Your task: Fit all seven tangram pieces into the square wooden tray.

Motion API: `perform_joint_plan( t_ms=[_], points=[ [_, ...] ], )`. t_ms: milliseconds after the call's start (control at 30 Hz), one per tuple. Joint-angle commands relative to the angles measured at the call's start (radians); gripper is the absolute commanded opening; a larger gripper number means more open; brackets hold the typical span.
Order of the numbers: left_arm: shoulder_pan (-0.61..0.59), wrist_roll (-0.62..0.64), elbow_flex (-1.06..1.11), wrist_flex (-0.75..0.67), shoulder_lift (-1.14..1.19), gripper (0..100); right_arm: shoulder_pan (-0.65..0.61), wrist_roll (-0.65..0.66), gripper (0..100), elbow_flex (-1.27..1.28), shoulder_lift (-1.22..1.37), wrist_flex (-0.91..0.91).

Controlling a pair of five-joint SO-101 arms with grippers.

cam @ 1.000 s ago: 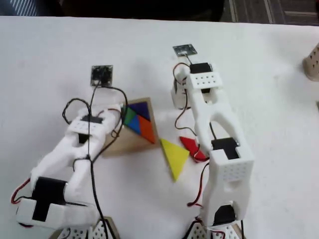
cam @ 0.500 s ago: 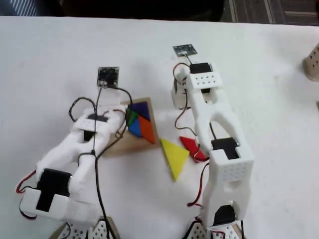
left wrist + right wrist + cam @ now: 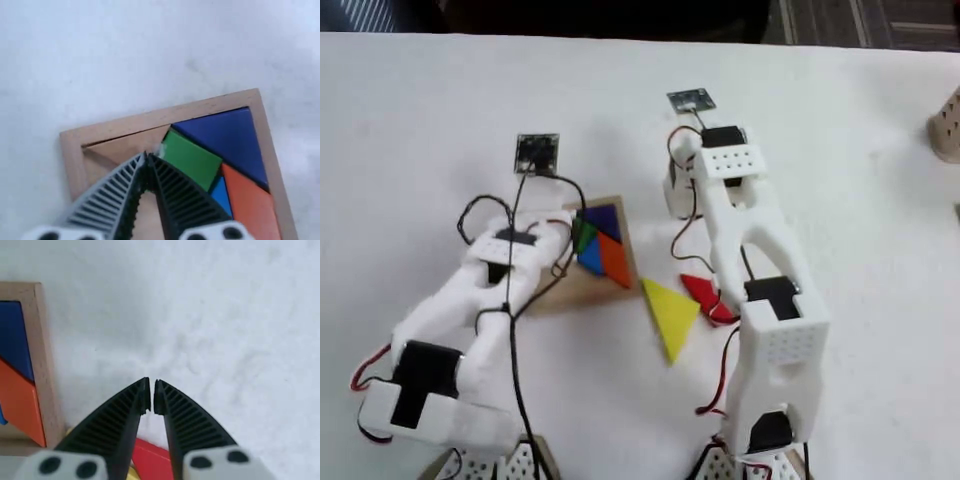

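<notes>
Risk assessment: the left gripper [image 3: 148,161] sits with its jaws pressed together and empty. Its tips are low over the bare floor of the square wooden tray [image 3: 150,120], just beside the corner of the green piece [image 3: 192,157]. I judge that any sideways travel at this height could catch that corner and lift or skew the green piece. That would disturb the large blue triangle [image 3: 225,135] and the orange piece [image 3: 250,202] seated against it. A push against the rim could also slide the whole tray across the table [image 3: 840,150], since nothing I can see restrains it. The yellow triangle [image 3: 670,315] and the red piece [image 3: 703,295] lie outside the tray, on the table between it and the right arm, with the red piece partly under that arm. I judge a descent there could pin or drag it. The tray's open area is a partial corner, so a piece brought in at the wrong rotation would likely ride up on the rim instead of seating. Arm pose: the left arm reaches forward from its base with the wrist pitched down over the tray's far left part. The right arm is extended forward, and the right gripper [image 3: 151,392] points down at bare table past the tray's edge. Its jaws are drawn together with only a hairline slit between them and grip nothing.
</notes>
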Motion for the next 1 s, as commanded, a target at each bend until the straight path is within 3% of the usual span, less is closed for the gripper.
perform_joint_plan(
  t_ms=[0, 167, 367, 667, 967],
  points=[
    [0.008, 0.003, 0.044, -0.008, -0.140, 2, 0.010, 0.003, 2.2, -0.032, -0.068, -0.012],
    [0.136, -0.035, 0.229, -0.005, -0.355, 2, 0.010, 0.003, 2.2, -0.032, -0.068, -0.013],
    [0.268, -0.121, 0.238, 0.199, -0.364, 2, 0.010, 0.003, 2.2, -0.032, -0.068, -0.013],
    [0.239, -0.117, 0.029, 0.285, -0.082, 2, 0.010, 0.003, 2.2, -0.032, -0.068, -0.013],
    [0.234, -0.117, -0.002, 0.172, -0.033, 2, 0.010, 0.003, 2.2, -0.032, -0.068, -0.013]
  ],
)
